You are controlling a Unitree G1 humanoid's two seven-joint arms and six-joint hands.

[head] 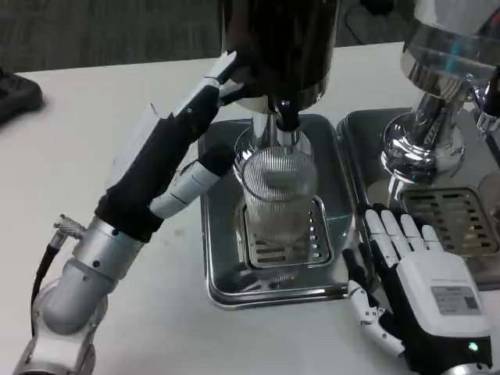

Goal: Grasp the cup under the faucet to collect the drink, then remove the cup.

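Note:
A clear ribbed cup (280,195) stands on the grille of a steel drip tray (223,281), directly under the black faucet spout (286,117) of a dark dispenser (277,47). My left hand (176,148) is raised beside the dispenser, its fingers (223,74) stretched up against the dispenser's lower left side and its thumb near the cup's left rim; nothing is in it. My right hand (418,281) lies flat and open on the table to the right of the tray, fingers spread, apart from the cup.
A second chrome dispenser (437,101) with its own drip tray (453,219) stands at the right. A dark object (16,94) lies at the table's far left edge. White table (78,172) spreads to the left.

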